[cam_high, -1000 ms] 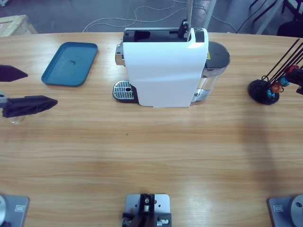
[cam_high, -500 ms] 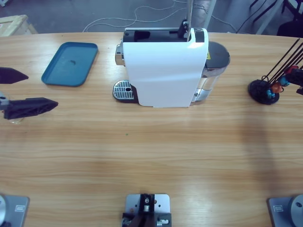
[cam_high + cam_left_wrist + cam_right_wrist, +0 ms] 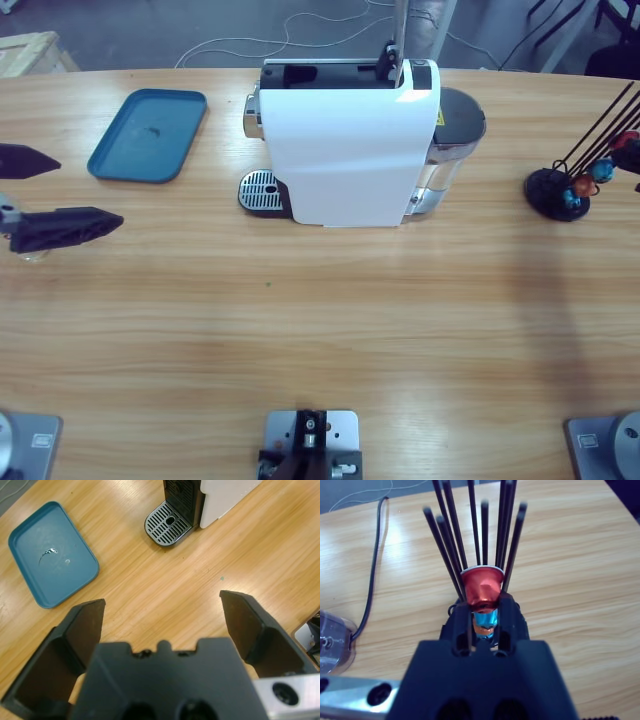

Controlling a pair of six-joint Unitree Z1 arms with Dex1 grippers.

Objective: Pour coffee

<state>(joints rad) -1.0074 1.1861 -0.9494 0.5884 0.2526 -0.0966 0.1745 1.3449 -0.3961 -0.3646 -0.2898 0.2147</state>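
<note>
- On the bench [image 3: 320, 330] I count one white coffee machine [image 3: 345, 150], one round drip grate [image 3: 262, 190] at its foot, one blue tray [image 3: 148, 135] and one rack [image 3: 548, 192] of black rods.
- The tray lies at 10 o'clock from the machine, and the rack stands well off at 3 o'clock.
- My left gripper [image 3: 162, 597] hangs at 9 o'clock by the bench edge, with its jaws spread wide and nothing between them.
- One clear glass cup [image 3: 32, 256] peeks out under the lower jaw there. I cannot make out the coffee in it.
- My right gripper [image 3: 484, 607] is at the rack, its jaws pinching one red capsule [image 3: 482, 586].
- Two blue capsules [image 3: 484, 617] and one orange capsule [image 3: 481, 629] sit below the red one.
- Compared with a second ago, the left jaws have barely shifted, and less of my right gripper shows at the edge in the high view.
</note>
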